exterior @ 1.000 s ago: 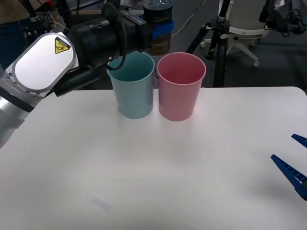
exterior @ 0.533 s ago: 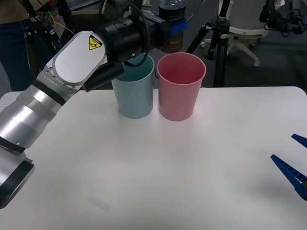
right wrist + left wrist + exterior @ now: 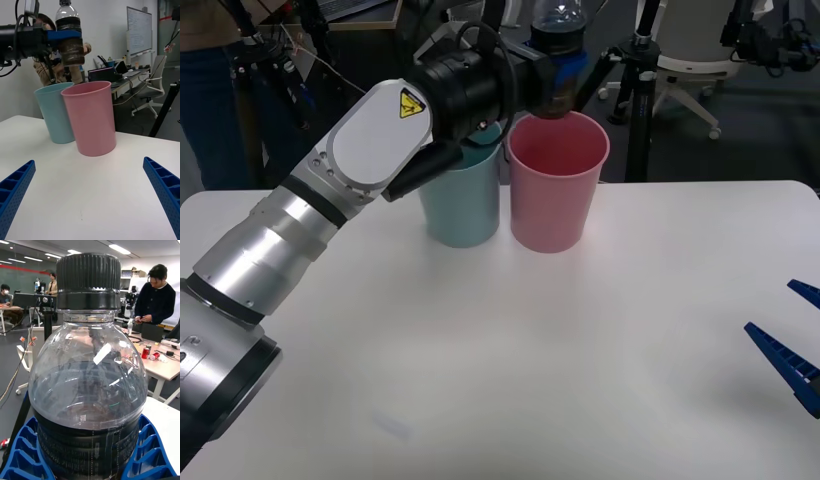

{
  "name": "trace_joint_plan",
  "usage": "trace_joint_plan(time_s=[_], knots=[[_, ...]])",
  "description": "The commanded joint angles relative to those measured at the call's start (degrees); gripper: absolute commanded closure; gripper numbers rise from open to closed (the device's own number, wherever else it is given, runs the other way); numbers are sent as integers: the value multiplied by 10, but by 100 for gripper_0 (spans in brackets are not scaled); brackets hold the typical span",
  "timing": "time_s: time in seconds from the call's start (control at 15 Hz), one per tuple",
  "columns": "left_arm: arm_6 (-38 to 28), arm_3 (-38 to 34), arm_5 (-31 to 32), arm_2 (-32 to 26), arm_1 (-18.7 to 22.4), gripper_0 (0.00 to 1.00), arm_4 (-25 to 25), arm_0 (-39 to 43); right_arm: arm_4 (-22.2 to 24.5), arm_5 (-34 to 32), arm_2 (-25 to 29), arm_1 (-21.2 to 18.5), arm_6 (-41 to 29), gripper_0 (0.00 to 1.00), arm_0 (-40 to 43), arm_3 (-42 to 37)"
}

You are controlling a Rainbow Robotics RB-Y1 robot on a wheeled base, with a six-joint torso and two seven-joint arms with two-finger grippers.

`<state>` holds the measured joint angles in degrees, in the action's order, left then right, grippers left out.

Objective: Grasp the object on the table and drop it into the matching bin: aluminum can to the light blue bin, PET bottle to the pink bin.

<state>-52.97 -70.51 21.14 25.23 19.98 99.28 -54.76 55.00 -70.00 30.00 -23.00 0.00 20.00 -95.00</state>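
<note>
Holding, front view: my left tool [image 3: 558, 72] is clamped around the bottle [image 3: 560, 55], upright, raised above the far rim of the pink bin [image 3: 557, 180]. Blue bin [image 3: 463, 195] stands just beside it, touching or nearly so. White surface [image 3: 580, 350] is bare in front. My right tool [image 3: 790, 345] waits low at the near right edge, spread wide, holding nothing.

Right wrist view: bottle [image 3: 70, 35] hangs above and slightly behind the pink bin [image 3: 92, 118], near the seam with the blue bin [image 3: 56, 112]. Both blue fingers [image 3: 15, 187] are well apart.

Left wrist view: bottle [image 3: 90, 390], dark cap up, gripped at its dark lower half by ribbed fingers [image 3: 22, 453].

Handling, judged: light, thin-walled, smooth; may slip or dent; the low grip suits. Margin toward the blue bin is slim; room is open rightward.
</note>
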Motion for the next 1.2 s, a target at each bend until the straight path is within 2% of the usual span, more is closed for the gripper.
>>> trace_joint_plan(time_s=[0.07,0.53,1.2], knots=[[0,11,-1,0,-9,91,11,0,0,0,0,0,0,0,0,0],[-3,28,-19,0,-34,91,31,0,0,0,0,0,0,0,0,0],[-13,31,-22,1,-43,91,40,0,0,0,0,0,0,0,0,0]])
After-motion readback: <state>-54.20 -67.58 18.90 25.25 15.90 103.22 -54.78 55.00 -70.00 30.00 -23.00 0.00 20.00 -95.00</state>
